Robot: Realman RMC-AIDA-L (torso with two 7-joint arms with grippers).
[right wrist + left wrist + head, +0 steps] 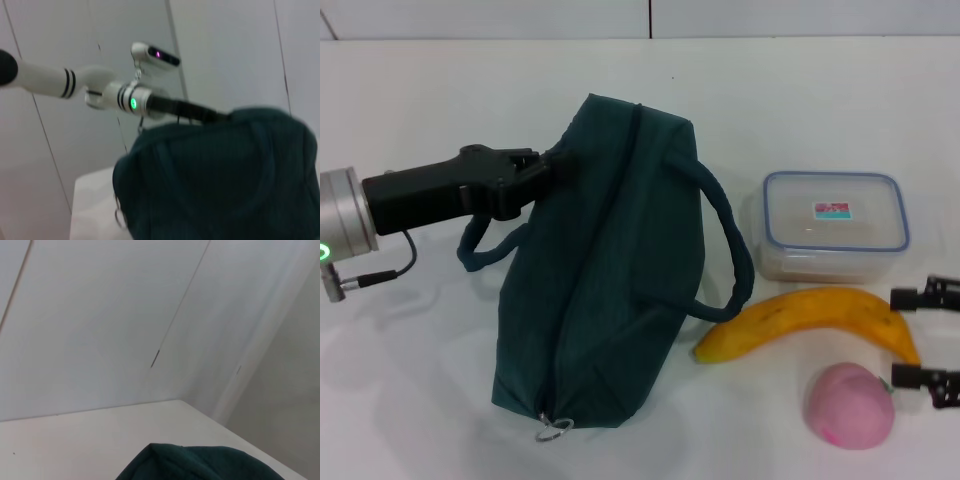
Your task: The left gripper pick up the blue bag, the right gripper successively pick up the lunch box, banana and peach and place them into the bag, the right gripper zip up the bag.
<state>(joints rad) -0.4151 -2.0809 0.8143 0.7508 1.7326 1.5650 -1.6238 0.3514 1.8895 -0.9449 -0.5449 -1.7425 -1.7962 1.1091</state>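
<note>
White bench (410,380), things laid out across it.

Left end effector (552,165), a black two-finger claw on a silver wrist with a green light, reaches in from the left edge. Its tip is pressed against the far left upper edge of the bag; whether the fingers have closed on fabric cannot be told, since the tips are lost against the dark cloth.

Large dark teal-blue fabric bag (610,270) lies centre of the bench, long axis running near to far. Zipper seam down the middle, closed, with a metal ring pull (554,430) at the near end. One padded handle loops out to the left below the claw, the other arcs out on the right side.

Right of the bag: clear rectangular plastic lunch box with blue-rimmed lid (834,225), farthest back. In front of it a curved yellow banana (810,320), its left tip near the bag's right handle. Nearest, a round pink peach (850,405), just beside the banana.

Right end effector (926,336), black fingers at the right edge, spread apart, holding nothing; one fingertip by the banana's right end, the other by the peach.
</note>
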